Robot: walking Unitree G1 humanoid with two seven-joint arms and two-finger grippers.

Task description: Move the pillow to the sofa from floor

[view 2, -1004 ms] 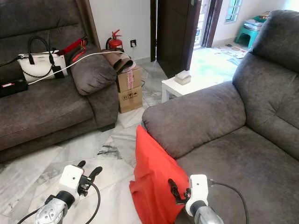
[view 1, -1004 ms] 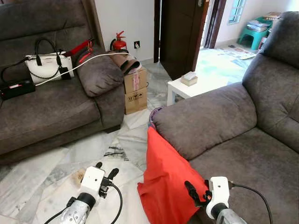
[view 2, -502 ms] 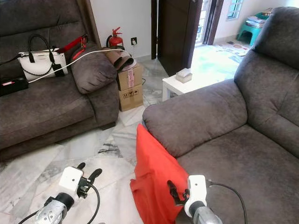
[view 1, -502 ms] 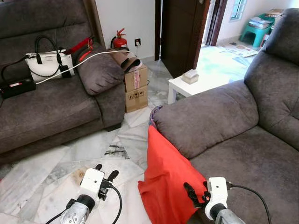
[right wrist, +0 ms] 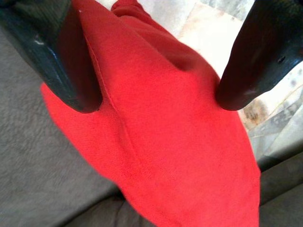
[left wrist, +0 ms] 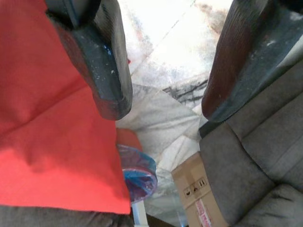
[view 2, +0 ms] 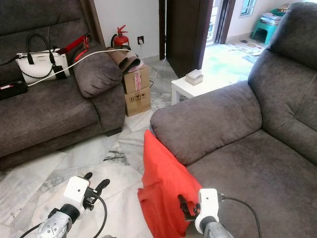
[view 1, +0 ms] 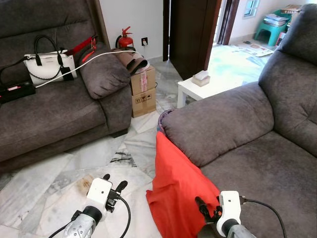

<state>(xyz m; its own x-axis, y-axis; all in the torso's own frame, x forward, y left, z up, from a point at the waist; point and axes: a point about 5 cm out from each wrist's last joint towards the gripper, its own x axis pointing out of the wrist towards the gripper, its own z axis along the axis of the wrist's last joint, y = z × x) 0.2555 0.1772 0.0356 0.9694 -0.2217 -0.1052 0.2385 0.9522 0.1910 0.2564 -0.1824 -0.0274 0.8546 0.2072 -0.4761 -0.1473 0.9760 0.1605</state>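
Observation:
A red pillow [view 1: 176,183] stands on its edge on the marble floor, leaning against the front of the grey sofa's armrest [view 1: 218,124] on the right. My right gripper [view 1: 207,207] is open at the pillow's lower right edge, beside the sofa seat. In the right wrist view the red pillow [right wrist: 165,123] lies close behind the spread fingers [right wrist: 71,61]. My left gripper [view 1: 113,180] is open over the bare floor, left of the pillow and apart from it. In the left wrist view the pillow [left wrist: 52,142] is seen past one finger.
A second grey sofa [view 1: 49,114] at the left carries a white handbag [view 1: 49,67] and a cable. Stacked cardboard boxes [view 1: 143,91] stand beside it, with a fire extinguisher [view 1: 125,40] behind. A low white table [view 1: 198,89] and a dark door [view 1: 190,29] lie beyond. A blue-purple object [left wrist: 137,172] sits behind the pillow.
The whole view has shifted slightly. Both grippers sit a little lower in the picture. The pillow stays leaning on the armrest, and both grippers stay open.

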